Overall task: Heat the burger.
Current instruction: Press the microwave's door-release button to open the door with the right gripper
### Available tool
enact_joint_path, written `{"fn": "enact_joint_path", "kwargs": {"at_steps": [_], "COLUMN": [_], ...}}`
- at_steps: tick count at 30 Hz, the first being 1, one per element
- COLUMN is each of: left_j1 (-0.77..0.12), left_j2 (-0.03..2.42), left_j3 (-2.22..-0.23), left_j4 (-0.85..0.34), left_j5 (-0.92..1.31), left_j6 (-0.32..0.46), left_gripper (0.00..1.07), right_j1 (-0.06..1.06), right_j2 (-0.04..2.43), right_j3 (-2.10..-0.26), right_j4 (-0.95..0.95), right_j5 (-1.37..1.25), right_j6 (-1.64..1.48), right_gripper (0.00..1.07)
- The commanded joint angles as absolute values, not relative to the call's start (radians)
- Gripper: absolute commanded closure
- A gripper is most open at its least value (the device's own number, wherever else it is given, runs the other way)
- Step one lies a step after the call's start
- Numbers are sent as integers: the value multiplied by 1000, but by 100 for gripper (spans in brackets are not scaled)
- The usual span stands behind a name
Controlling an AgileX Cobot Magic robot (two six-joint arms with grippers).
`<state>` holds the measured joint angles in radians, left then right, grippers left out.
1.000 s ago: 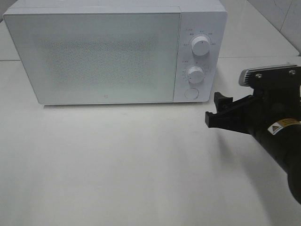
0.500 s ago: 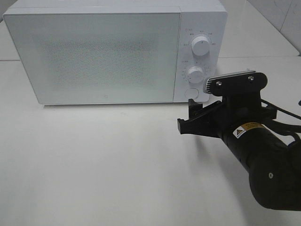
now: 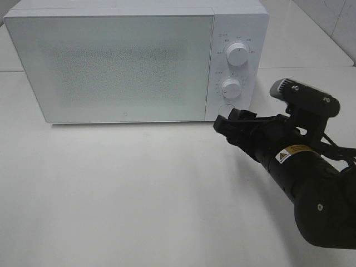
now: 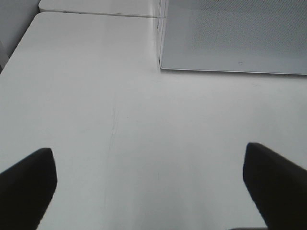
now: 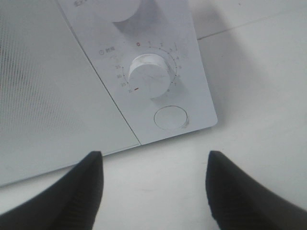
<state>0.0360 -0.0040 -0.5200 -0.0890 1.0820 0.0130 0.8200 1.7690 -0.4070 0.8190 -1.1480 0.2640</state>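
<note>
The burger is out of view. A white microwave point(image 3: 117, 61) stands at the back of the table with its frosted door shut. My right gripper point(image 3: 229, 121) hovers just in front of the microwave's lower right corner. It is open, with nothing between its fingers. In the right wrist view, the right gripper point(image 5: 154, 159) points at the round door button point(image 5: 169, 118) below the lower knob point(image 5: 149, 75). My left gripper point(image 4: 148, 153) is wide open over bare table, near the microwave's front corner point(image 4: 160, 62). It does not show in the exterior view.
The control panel carries an upper knob point(image 3: 237, 53), a lower knob point(image 3: 231, 87) and the round button point(image 3: 223, 107). The white table point(image 3: 122, 189) spreads in front of the microwave. A table seam point(image 3: 311, 68) runs behind on the right.
My right arm has swung in from the right edge to the microwave's lower right corner. Its wrist has rolled and its fingers stand a little closer together. The left gripper's earlier position is not shown.
</note>
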Motion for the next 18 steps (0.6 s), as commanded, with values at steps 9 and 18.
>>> {"fn": "enact_joint_path", "kwargs": {"at_steps": [9, 18], "left_j1": [35, 35], "left_j2": [-6, -6], "left_j3": [-517, -517], "left_j4": [-91, -91], "left_j5": [1071, 1071], "left_j6": [12, 12], "left_gripper": [9, 9], "right_j1": [823, 819], "right_j2": [1768, 1769], "right_j3": [-416, -416], "right_j4": [816, 824], "right_j5": [-1105, -1073], "right_j6": [1109, 1358], "right_gripper": [80, 107]}}
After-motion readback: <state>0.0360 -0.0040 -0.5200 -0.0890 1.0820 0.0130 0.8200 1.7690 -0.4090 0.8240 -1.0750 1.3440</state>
